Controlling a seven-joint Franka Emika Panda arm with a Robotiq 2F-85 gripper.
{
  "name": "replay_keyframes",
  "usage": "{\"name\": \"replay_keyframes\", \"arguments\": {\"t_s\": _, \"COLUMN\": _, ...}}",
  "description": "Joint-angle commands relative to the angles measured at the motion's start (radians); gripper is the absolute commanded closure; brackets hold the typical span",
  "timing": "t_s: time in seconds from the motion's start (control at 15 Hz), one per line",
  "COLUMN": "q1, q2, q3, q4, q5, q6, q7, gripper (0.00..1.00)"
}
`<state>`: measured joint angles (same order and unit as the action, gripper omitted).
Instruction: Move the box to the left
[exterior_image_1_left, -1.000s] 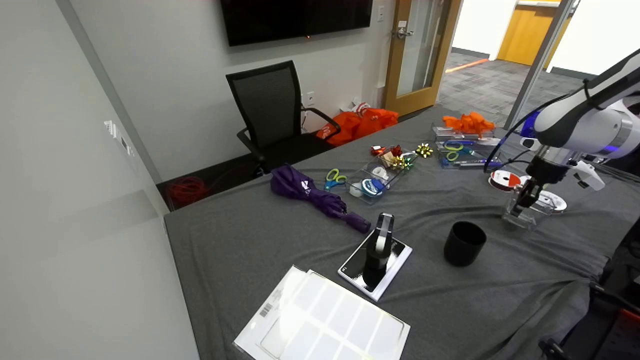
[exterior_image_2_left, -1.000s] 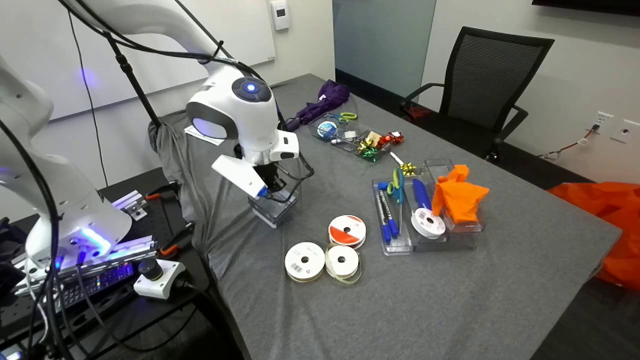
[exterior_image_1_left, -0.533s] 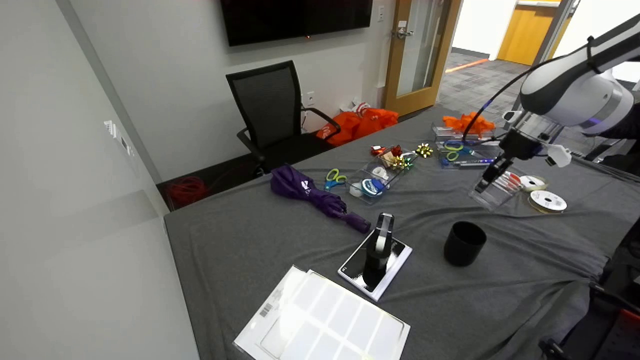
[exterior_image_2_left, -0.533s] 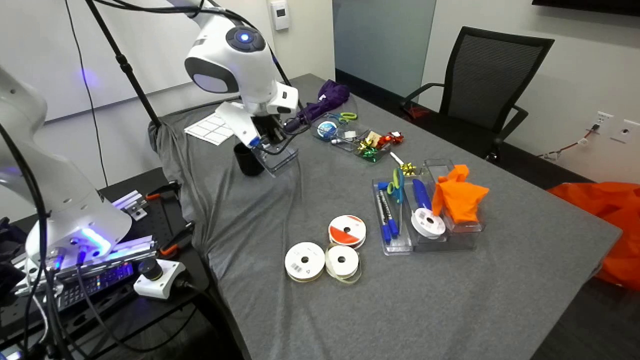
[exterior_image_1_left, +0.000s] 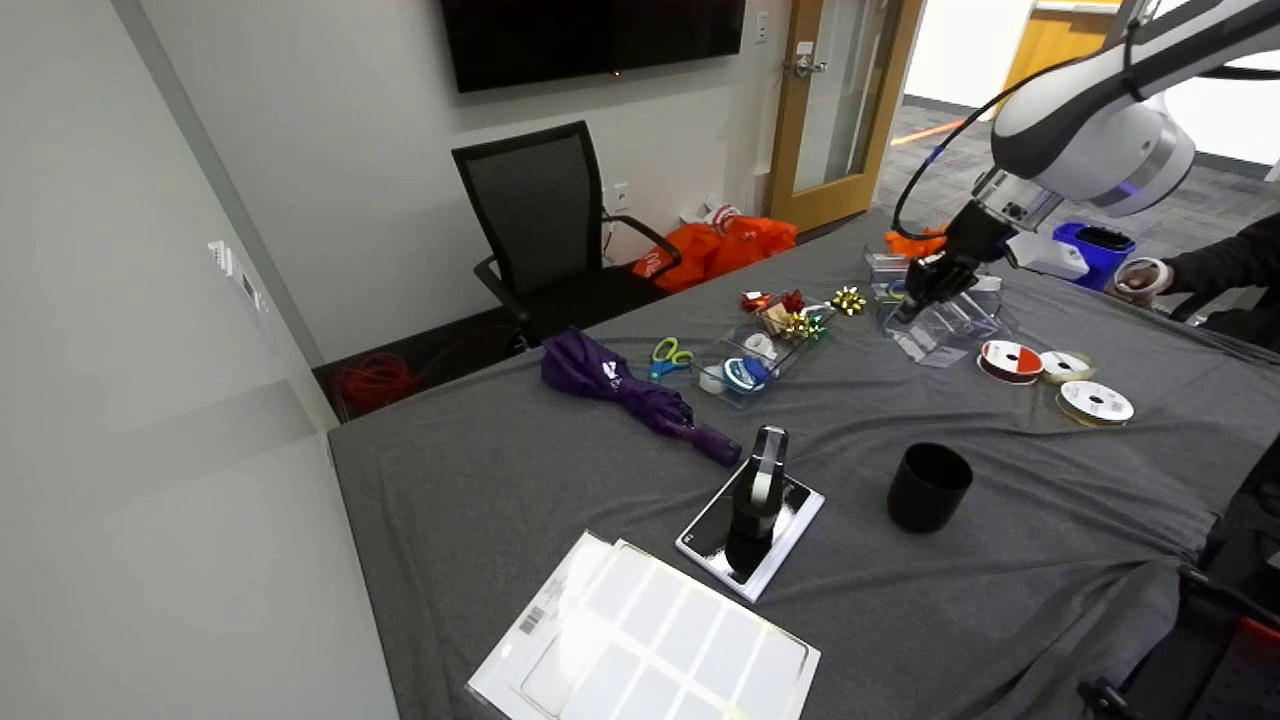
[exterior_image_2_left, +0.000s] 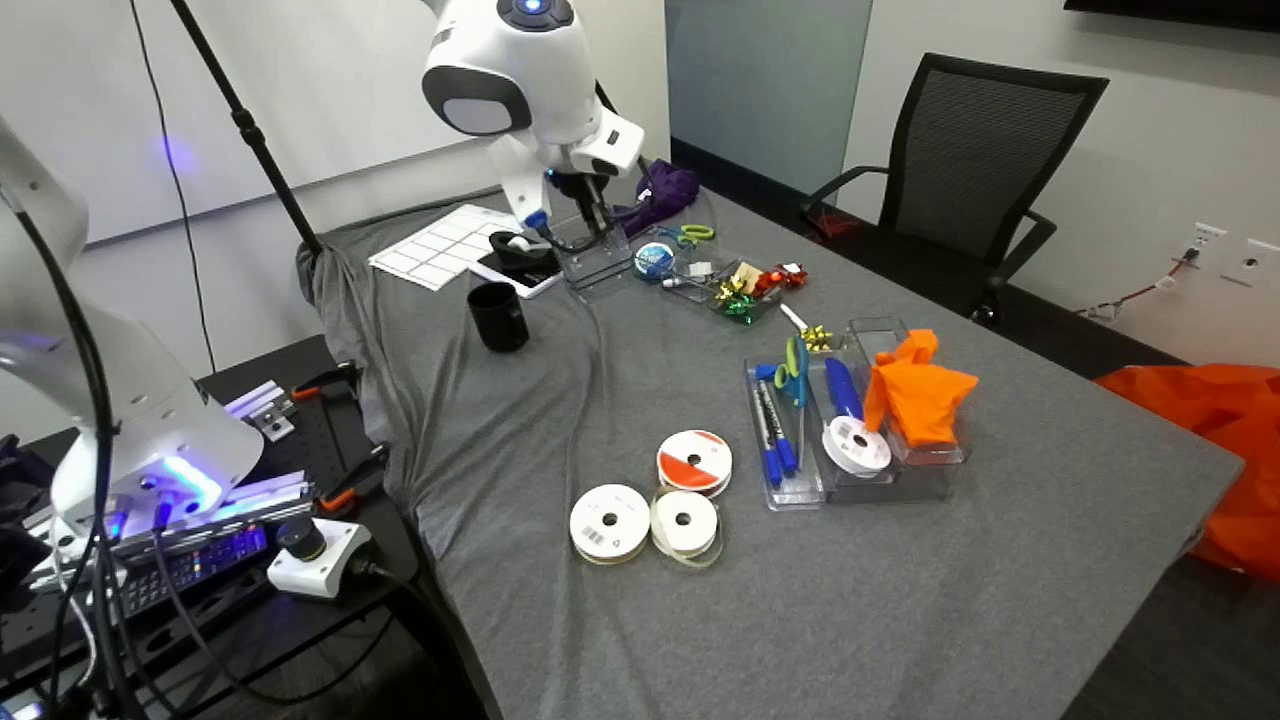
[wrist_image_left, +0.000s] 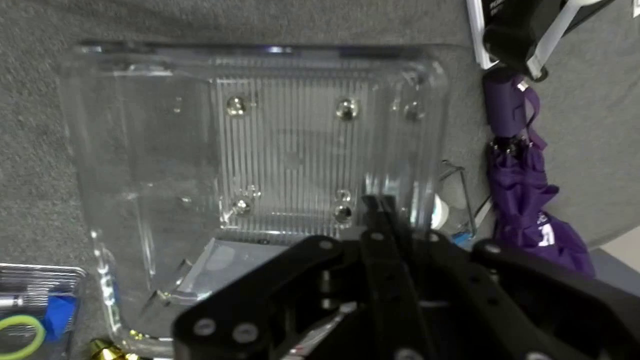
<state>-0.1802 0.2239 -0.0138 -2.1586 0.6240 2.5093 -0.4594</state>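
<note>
The box is a clear plastic square box with a ribbed base. It shows in both exterior views (exterior_image_1_left: 940, 335) (exterior_image_2_left: 595, 264) and fills much of the wrist view (wrist_image_left: 290, 150). My gripper (wrist_image_left: 382, 200) is shut on one side wall of the box, with its fingertips close together. The box hangs tilted in the air above the grey table. In an exterior view the gripper (exterior_image_1_left: 908, 308) is at the box's near-left edge, in front of the pen organiser. In another exterior view the gripper (exterior_image_2_left: 598, 225) is above the box, partly hidden by cables.
A black cup (exterior_image_1_left: 930, 488) and a black-and-white box (exterior_image_1_left: 690, 542) with a black tape dispenser on it (exterior_image_1_left: 757, 500) stand on the table. A purple umbrella (exterior_image_2_left: 655, 205), a clear tray with tape and bows (exterior_image_2_left: 700, 300), several ribbon spools (exterior_image_2_left: 610, 522) and a pen organiser (exterior_image_2_left: 800, 490) lie around.
The gripper has lifted the box from near the ribbon spools. It has carried it up and left in an exterior view, up and slightly right in another, past the cup.
</note>
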Motion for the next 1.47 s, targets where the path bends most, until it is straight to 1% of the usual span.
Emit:
{"name": "replay_keyframes", "arguments": {"t_s": 0.0, "q1": 0.018, "q2": 0.139, "q3": -0.029, "q4": 0.141, "q5": -0.104, "q6": 0.014, "q7": 0.215, "gripper": 0.99}}
{"name": "replay_keyframes", "arguments": {"t_s": 0.13, "q1": 0.013, "q2": 0.204, "q3": -0.028, "q4": 0.204, "q5": -0.152, "q6": 0.024, "q7": 0.313, "gripper": 0.99}}
{"name": "replay_keyframes", "arguments": {"t_s": 0.33, "q1": 0.014, "q2": 0.291, "q3": -0.029, "q4": 0.293, "q5": -0.199, "q6": 0.061, "q7": 0.422, "gripper": 0.99}}
{"name": "replay_keyframes", "arguments": {"t_s": 0.4, "q1": 0.020, "q2": 0.319, "q3": -0.036, "q4": 0.319, "q5": -0.223, "q6": 0.078, "q7": 0.458, "gripper": 0.99}}
{"name": "replay_keyframes", "arguments": {"t_s": 0.53, "q1": 0.035, "q2": 0.381, "q3": -0.065, "q4": 0.401, "q5": -0.293, "q6": 0.067, "q7": 0.549, "gripper": 0.99}}
{"name": "replay_keyframes", "arguments": {"t_s": 0.73, "q1": 0.058, "q2": 0.455, "q3": -0.115, "q4": 0.505, "q5": -0.378, "q6": 0.003, "q7": 0.699, "gripper": 0.99}}
{"name": "replay_keyframes", "arguments": {"t_s": 0.87, "q1": 0.064, "q2": 0.494, "q3": -0.133, "q4": 0.565, "q5": -0.406, "q6": -0.042, "q7": 0.767, "gripper": 0.99}}
{"name": "replay_keyframes", "arguments": {"t_s": 1.13, "q1": 0.057, "q2": 0.561, "q3": -0.143, "q4": 0.685, "q5": -0.419, "q6": -0.146, "q7": 0.851, "gripper": 0.99}}
{"name": "replay_keyframes", "arguments": {"t_s": 1.4, "q1": 0.050, "q2": 0.620, "q3": -0.152, "q4": 0.794, "q5": -0.406, "q6": -0.212, "q7": 0.937, "gripper": 0.99}}
